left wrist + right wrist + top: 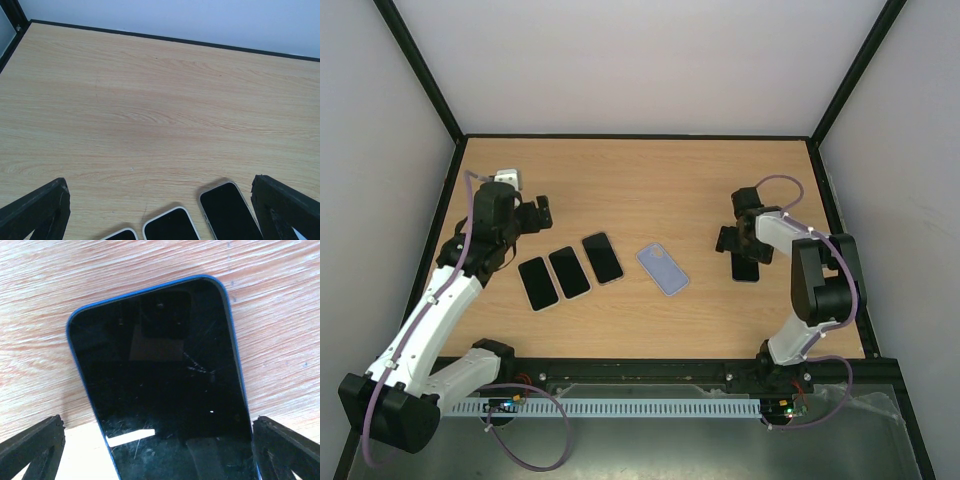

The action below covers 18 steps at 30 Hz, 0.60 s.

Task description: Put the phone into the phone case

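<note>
A: Where's the phone?

B: The blue-rimmed phone (160,380) lies flat on the wooden surface (650,190) at the right side, screen up. The glass shows scratches and a small crack.

A: And the right tool (741,243)?

B: It hangs low over that phone with its jaws spread wide. One finger stands on each side of the phone's lower part and nothing is gripped.

A: The phone case (663,269)?

B: It is pale blue and lies flat near the middle of the surface, at a slant. It sits apart from the blue-rimmed phone, to that phone's left. I cannot tell which face is up.

A: What's on the left?

B: Three dark-screened phones (569,271) lie in a slanted row, side by side, left of the case. The left tool (538,214) hovers just behind that row, jaws wide and holding nothing. Its wrist view shows the phones' top ends between the two fingers.
</note>
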Each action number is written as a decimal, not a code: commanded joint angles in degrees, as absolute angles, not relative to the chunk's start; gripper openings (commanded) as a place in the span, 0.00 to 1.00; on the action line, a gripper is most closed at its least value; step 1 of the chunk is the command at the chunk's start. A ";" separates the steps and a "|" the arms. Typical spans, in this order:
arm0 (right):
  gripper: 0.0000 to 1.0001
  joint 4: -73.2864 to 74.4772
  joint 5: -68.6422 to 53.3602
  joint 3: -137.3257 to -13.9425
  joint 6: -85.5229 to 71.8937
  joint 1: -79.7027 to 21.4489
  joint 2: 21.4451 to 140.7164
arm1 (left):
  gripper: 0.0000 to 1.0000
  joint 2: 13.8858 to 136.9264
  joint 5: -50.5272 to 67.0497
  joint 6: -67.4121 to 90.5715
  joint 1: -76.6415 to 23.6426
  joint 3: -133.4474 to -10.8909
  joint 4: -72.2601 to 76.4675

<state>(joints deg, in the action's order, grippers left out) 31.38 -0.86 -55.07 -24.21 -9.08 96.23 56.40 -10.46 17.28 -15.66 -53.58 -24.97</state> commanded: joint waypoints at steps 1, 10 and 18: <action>0.98 30.00 -1.50 -53.61 -23.46 -7.29 97.13 | 0.99 56.34 -9.85 16.66 -15.19 -53.08 -24.35; 1.00 29.79 -3.33 -52.10 -24.19 -6.30 99.14 | 0.99 56.47 -9.76 16.60 -15.20 -53.02 -24.35; 0.86 29.72 -6.70 -49.75 -24.58 -6.37 97.54 | 0.99 56.75 -8.49 16.44 -15.04 -53.07 -24.13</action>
